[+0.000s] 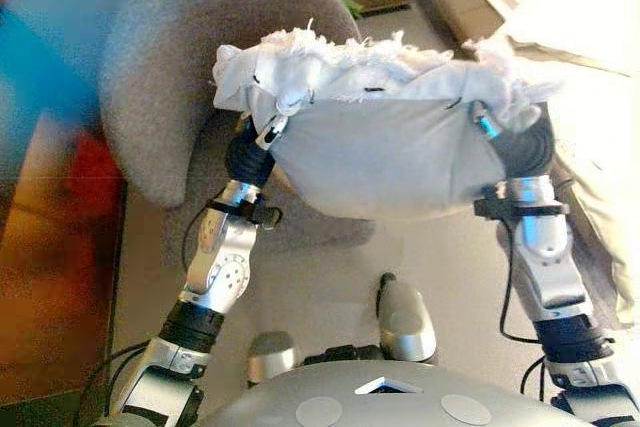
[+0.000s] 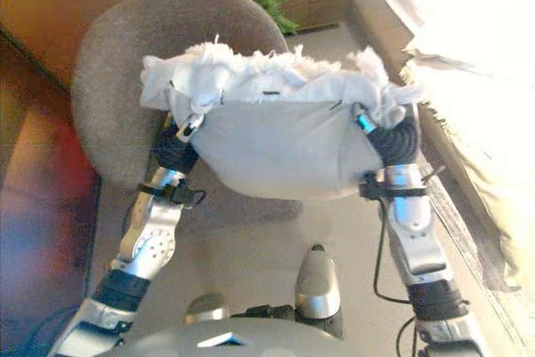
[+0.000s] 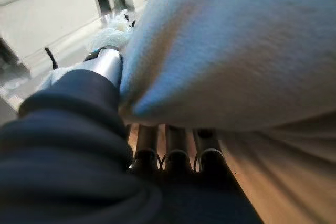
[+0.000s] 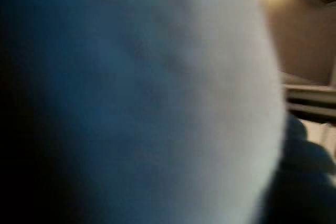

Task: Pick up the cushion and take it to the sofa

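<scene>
Cushion (image 1: 385, 162), pale grey with a fluffy white top, hangs in the air between both hands, in front of a round grey armchair (image 1: 170, 57). Left hand (image 1: 262, 137) and right hand (image 1: 490, 127) hold it at the upper left and right corners; whether their fingers curl, I cannot tell.

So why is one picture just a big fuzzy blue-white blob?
In the right wrist view the cushion sits right against the camera, so it is out of focus and fills the frame. In the left eye view a blurry blue smear covers the upper left corner. In the right eye view bright light washes out the upper right.
</scene>
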